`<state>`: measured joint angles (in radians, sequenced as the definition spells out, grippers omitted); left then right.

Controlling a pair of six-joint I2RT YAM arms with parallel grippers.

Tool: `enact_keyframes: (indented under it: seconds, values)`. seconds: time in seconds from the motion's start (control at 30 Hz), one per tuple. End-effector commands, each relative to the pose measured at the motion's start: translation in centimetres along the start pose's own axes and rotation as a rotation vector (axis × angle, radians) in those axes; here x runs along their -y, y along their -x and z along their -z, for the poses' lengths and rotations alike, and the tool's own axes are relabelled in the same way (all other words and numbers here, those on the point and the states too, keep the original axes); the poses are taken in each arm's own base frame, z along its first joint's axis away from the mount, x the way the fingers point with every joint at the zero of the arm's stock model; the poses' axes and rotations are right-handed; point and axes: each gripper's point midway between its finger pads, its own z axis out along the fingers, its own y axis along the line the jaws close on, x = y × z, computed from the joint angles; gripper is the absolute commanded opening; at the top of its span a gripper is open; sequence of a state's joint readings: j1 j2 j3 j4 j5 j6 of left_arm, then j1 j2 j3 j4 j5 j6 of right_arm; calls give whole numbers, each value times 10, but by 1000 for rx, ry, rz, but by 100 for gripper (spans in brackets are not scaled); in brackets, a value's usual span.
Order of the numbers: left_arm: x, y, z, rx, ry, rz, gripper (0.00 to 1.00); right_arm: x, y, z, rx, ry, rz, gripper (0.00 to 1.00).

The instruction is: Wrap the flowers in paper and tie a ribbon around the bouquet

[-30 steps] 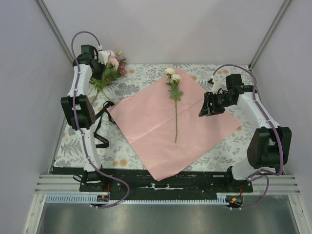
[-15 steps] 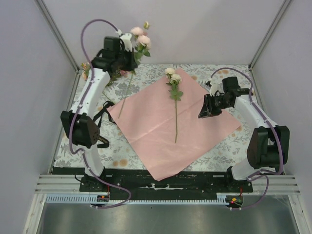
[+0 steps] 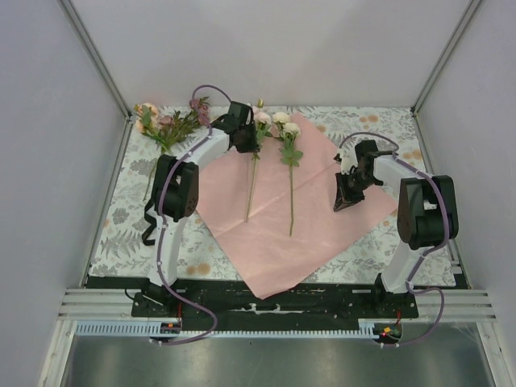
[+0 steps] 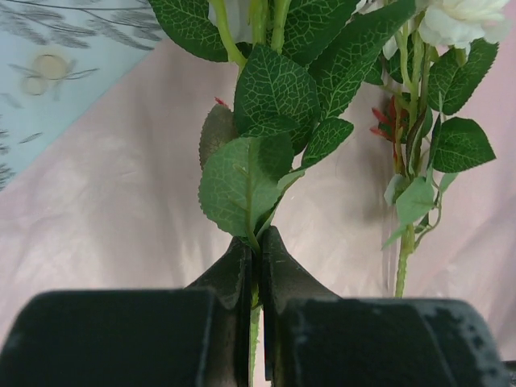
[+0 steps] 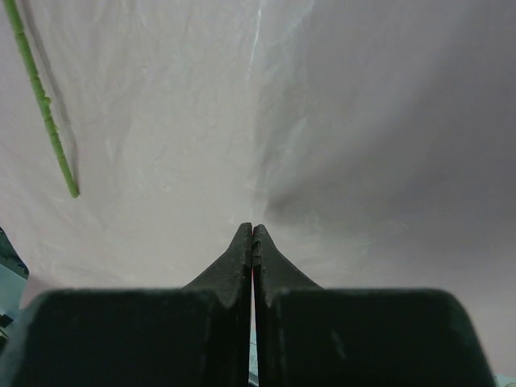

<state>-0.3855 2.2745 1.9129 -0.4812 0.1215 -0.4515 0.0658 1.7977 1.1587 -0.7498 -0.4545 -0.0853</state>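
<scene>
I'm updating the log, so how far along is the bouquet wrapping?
Done: paper spread pink side up, one flower lying on it. In hand: left gripper, jaws shut, holds a second flower over the paper. Left: remaining flowers at the far-left corner, wrapping, and the untied ribbon.

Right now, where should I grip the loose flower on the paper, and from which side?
Take the flower by its bare lower stem, from above, pinching across it: it lies flat on the paper, leaves and blooms crowding the far end.

left gripper clamped, arm reaching forward; right gripper closed, seemingly tilted down
</scene>
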Motion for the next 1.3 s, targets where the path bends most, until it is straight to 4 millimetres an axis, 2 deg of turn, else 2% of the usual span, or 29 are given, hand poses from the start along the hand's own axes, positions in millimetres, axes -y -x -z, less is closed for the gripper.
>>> enact_keyframes:
  seconds: [0.0, 0.27, 0.47, 0.63, 0.93, 1.07, 1.13, 1.23, 1.27]
  values:
    - [38, 4, -23, 42, -49, 2, 2, 9, 5, -4, -13, -46, 34, 0]
    - [81, -4, -42, 69, -134, -180, 2, 14, -2, -12, -54, -54, 50, 0]
    - [89, -4, -51, 67, -150, -185, 2, 15, -3, -14, -63, -52, 59, 0]
    - [107, 0, -50, 79, -217, -198, 2, 21, -4, -17, -78, -85, 66, 0]
    - [130, -42, -69, -30, -335, -259, 2, 27, 2, -18, -83, -115, 77, 0]
    - [140, -44, -68, -28, -364, -288, 3, 29, 2, -20, -94, -116, 84, 0]
    - [140, -39, -65, -13, -360, -286, 12, 28, 4, -20, -96, -117, 90, 0]
    - [132, -23, -53, 8, -326, -262, 44, 28, 7, -19, -96, -118, 99, 0]
    - [122, -15, -47, 13, -300, -241, 52, 29, 8, -18, -97, -122, 106, 0]
